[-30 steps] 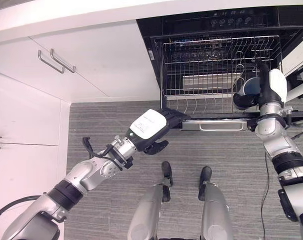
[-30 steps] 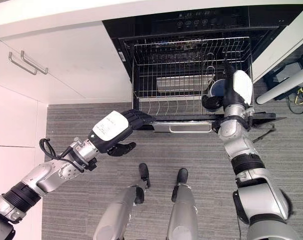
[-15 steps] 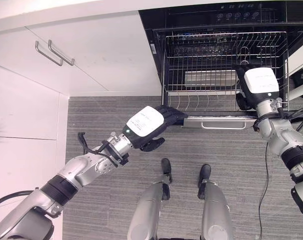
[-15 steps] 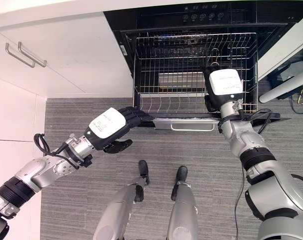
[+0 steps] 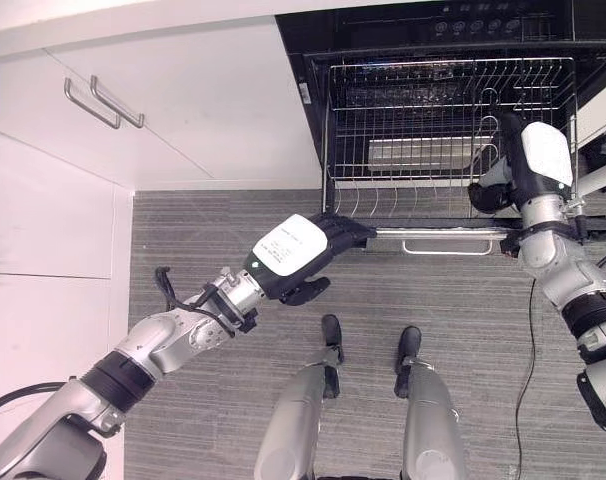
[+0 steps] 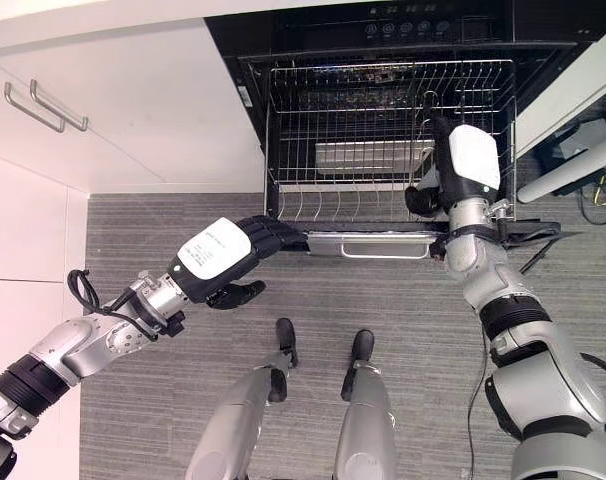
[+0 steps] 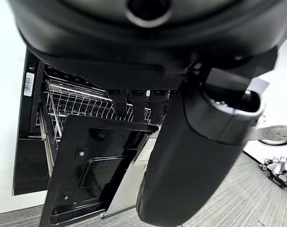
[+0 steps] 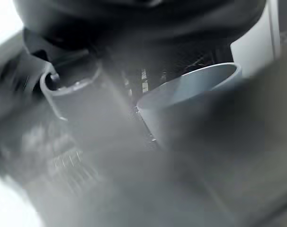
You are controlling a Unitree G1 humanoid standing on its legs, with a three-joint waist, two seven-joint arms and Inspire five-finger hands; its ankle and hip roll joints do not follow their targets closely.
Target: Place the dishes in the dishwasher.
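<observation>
The dishwasher stands open with its wire rack (image 5: 433, 110) pulled out over the lowered door (image 5: 453, 232). My right hand (image 5: 531, 165) is at the rack's right side, open around a grey-blue cup (image 5: 490, 178); the cup (image 8: 195, 99) shows close up between the fingers and thumb in the right wrist view. My left hand (image 5: 301, 252) reaches to the door's left front corner, its fingers (image 5: 345, 228) lying fairly straight on the edge and the thumb hanging free below. The black door (image 7: 96, 165) and the rack (image 7: 77, 101) show past those fingers in the left wrist view.
White cabinets with bar handles (image 5: 103, 100) fill the left side. The dishwasher's control panel (image 5: 483, 25) runs along the back. A steel handle (image 5: 443, 247) sits on the door's front edge. Grey striped floor (image 5: 183, 250) lies in front.
My right hand has turned at the rack's right side, so the cup shows beside it again. The left hand has stayed at the door's corner.
</observation>
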